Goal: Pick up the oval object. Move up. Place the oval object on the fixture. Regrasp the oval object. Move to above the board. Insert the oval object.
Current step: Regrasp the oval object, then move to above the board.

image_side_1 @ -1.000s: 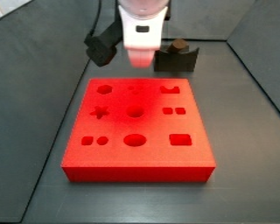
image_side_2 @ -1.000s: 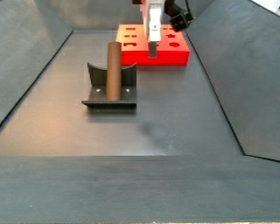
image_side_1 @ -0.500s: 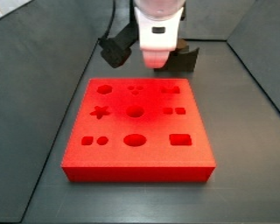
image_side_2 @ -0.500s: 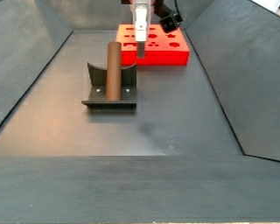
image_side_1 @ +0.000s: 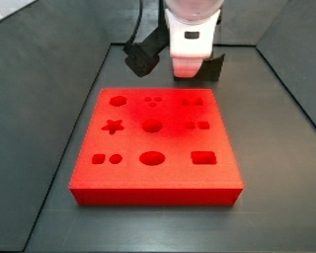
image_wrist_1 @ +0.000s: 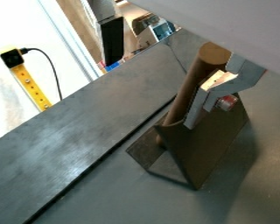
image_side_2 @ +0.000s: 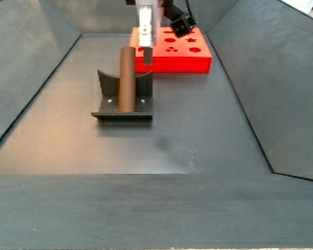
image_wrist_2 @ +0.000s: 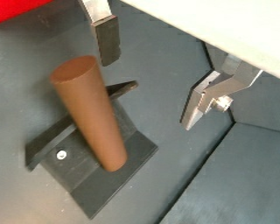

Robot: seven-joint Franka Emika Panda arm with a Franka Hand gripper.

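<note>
Pincer (image_wrist_2: 154,66) released, empty, above peg (image_wrist_2: 91,109) leaning in fixture (image_wrist_2: 90,166); peg looks light, stiff, smooth — grip mid-shaft.

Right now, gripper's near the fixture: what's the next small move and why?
Probably keep easing the gripper toward the oval object until its fingers straddle it, then close. The peg leans on the fixture, nothing holding it. A wrist view shows the jaws open and empty, with the peg not yet between them.
</note>
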